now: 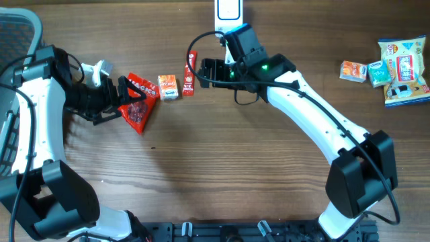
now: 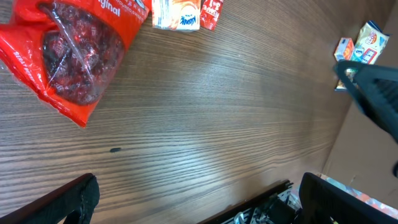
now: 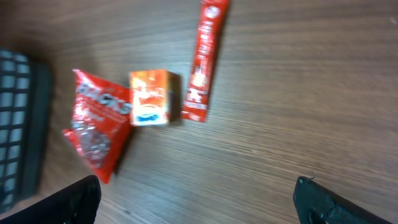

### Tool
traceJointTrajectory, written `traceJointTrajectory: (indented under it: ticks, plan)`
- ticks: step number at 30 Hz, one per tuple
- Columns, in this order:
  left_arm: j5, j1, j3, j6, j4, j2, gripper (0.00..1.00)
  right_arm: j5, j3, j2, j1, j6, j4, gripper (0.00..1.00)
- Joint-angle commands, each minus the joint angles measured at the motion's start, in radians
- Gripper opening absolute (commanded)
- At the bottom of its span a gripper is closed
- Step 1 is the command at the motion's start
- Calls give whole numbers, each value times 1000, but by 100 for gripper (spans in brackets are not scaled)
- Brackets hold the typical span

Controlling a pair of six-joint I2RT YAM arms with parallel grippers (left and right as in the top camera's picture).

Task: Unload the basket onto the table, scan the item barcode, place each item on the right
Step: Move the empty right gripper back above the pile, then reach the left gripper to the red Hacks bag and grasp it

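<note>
Table (image 1: 222,161), wood grain, carries everything. Goods lie in two lots, well apart, which I read as one lot queued for scanning and one set aside; which is which I cannot tell.

Snack heap (image 1: 402,67) at the far right edge: several sealed packets, overlapping, contents unseen.

Red bag (image 1: 139,101) lies flat at the left; its clear window shows dark red wrapped sweets inside. I take this for the item to scan; no barcode is visible on the upturned face.

Left gripper (image 1: 124,101) hangs at the bag, jaws spread full and holding nothing; from the left wrist the bag lies off to one side, not between the fingers.

Right gripper (image 1: 205,72) is likewise wide open and empty, just beside the row's right end.

White scanner (image 1: 229,10), as I judge it, sits at the top edge, behind the right gripper.

Orange box (image 1: 168,87) lies closed, just beside the bag.

Red stick packet (image 1: 189,74) is sealed and lies lengthwise next to the box.
</note>
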Motion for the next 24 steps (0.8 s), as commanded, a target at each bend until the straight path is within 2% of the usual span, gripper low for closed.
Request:
traceJointTrajectory:
  ticks: [1,13,17,19,24]
  plan:
    - [1,2,5,15,6,-9,100,39,-26,13,-8,32,-2,100]
    - [0,1,2,17,107,-9,100,39,-26,13,-8,14,-5,100]
    - [-144,-5,0,13,163,-4,100,39,-26,13,-8,14,-5,100]
    - [-241,-5,0,-49,190,10,100,39,-26,13,-8,14,-6,100]
    - [-260,-13,0,-72,196,59,100,39,-26,13,-8,14,-5,99]
